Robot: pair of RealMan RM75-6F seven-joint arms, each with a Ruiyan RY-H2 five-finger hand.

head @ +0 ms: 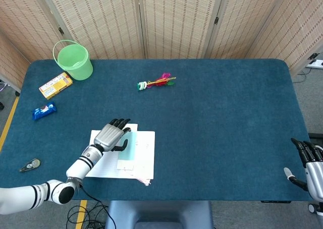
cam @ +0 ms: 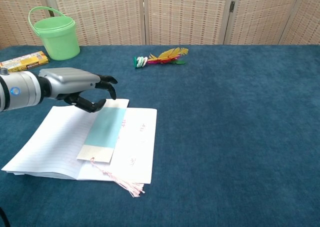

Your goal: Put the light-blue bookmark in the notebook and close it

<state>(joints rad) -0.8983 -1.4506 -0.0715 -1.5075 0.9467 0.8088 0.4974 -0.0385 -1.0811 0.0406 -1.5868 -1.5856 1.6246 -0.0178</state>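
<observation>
Notebook [cam: 60, 147] lies open, the light-blue bookmark [cam: 105, 132] flat along its centre fold, faint pink scribbles unreadable. Left hand [cam: 80, 89] hovers over its far edge, empty, fingers loosely spread. Beyond the notebook, a feathered shuttlecock [cam: 160, 58]. Right hand [head: 310, 163] idle, released.

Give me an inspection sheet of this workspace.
Surface: dark-blue felt table top, bare on the right.
Job's things: open white lined notebook; light-blue paper bookmark lying flat on its pages, pink tassel over the near edge.
Clutter: green plastic bucket, yellow snack box, blue wrapper, feathered shuttlecock, small dark tool.
Robot hands: left robot hand above the notebook's far edge, holding nothing; right robot hand off the table's right edge.
Cables: black cable below the table's front edge.
Surroundings: woven folding screens.
</observation>
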